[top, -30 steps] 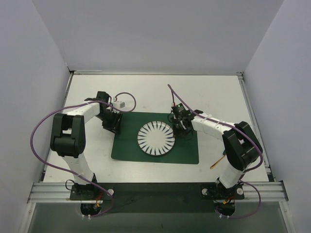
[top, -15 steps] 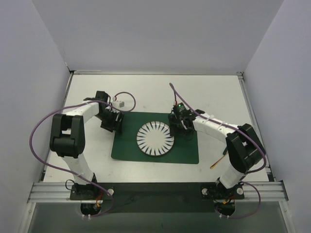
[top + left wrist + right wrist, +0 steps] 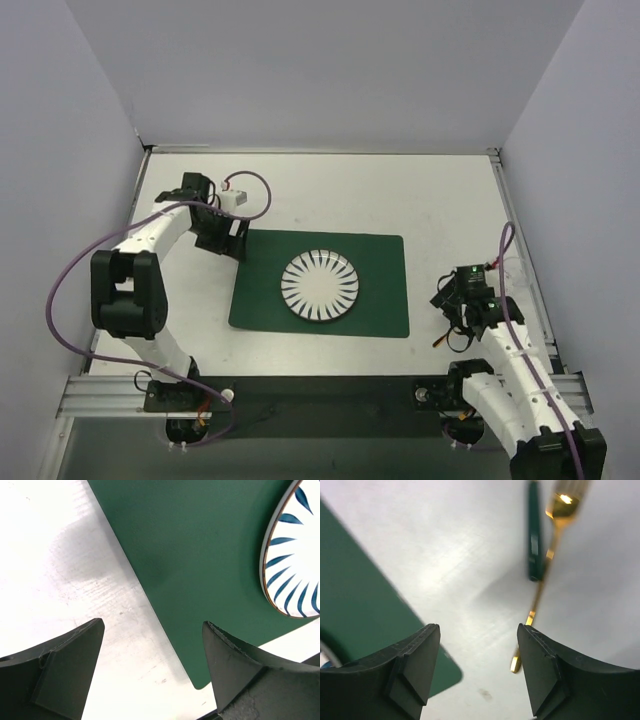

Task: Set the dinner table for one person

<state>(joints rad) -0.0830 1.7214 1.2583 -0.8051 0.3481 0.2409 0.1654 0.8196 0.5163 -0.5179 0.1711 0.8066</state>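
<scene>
The dinner table (image 3: 300, 190) is a wide white top with a dark green placemat (image 3: 260, 300) in its middle. A white plate with blue leaf strokes (image 3: 320, 286) lies on the mat. My left gripper (image 3: 230, 245) hovers open over the mat's far-left corner, nothing between its fingers (image 3: 65, 670); the wrist view shows the placemat (image 3: 200, 555) and the plate (image 3: 295, 555). My right gripper (image 3: 452, 312) is open and empty above bare table right of the mat. A gold fork (image 3: 547, 580) lies just ahead of it, beside a dark green slender piece (image 3: 535, 530).
The gold fork (image 3: 446, 338) lies near the table's front-right, close to the right arm. A metal rail (image 3: 320, 385) runs along the near edge, and grey walls close in the far side and both flanks. The placemat's corner (image 3: 360, 605) shows left of the right fingers.
The right arm has drawn back from the plate's right side to the front-right by the fork, and its jaws have opened. The left gripper has shifted slightly back-left and opened wider.
</scene>
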